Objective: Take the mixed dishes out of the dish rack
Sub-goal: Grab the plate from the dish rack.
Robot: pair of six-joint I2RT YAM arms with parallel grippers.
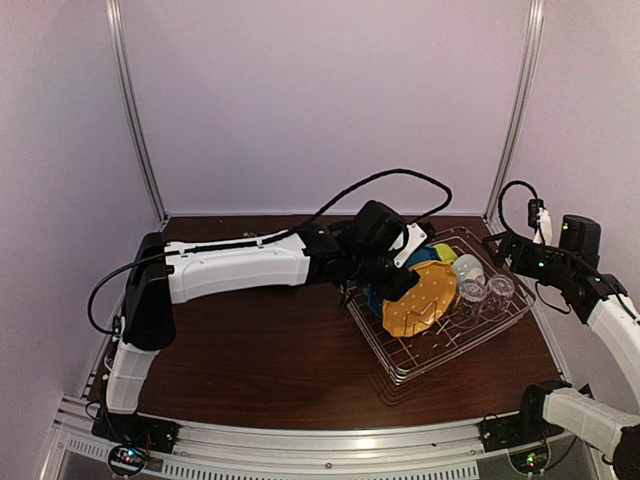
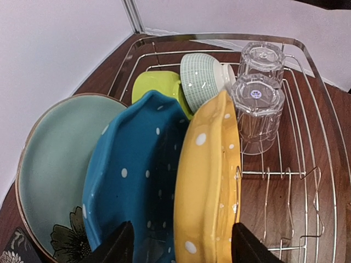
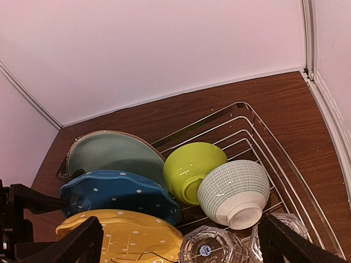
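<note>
The dish rack (image 1: 420, 365) sits at the right of the table. In it stand a pale teal plate (image 2: 60, 159), a blue dotted plate (image 2: 137, 159) and a yellow dotted plate (image 2: 211, 175). Behind them lie a yellow-green bowl (image 2: 156, 85) and a white bowl (image 2: 203, 79). Two clear glasses (image 2: 258, 107) stand upside down. A corner of the black floral plate (image 2: 12, 247) shows at the far left. My left gripper (image 2: 181, 241) is open, its jaws either side of the yellow plate's rim. My right gripper (image 3: 181, 241) is open and empty above the rack's far right end.
The dark wood table (image 1: 260, 340) stretches left of the rack. Pale walls and metal posts (image 1: 135, 110) close in the back and sides. The rack's right half (image 2: 296, 197) holds the glasses and upright prongs.
</note>
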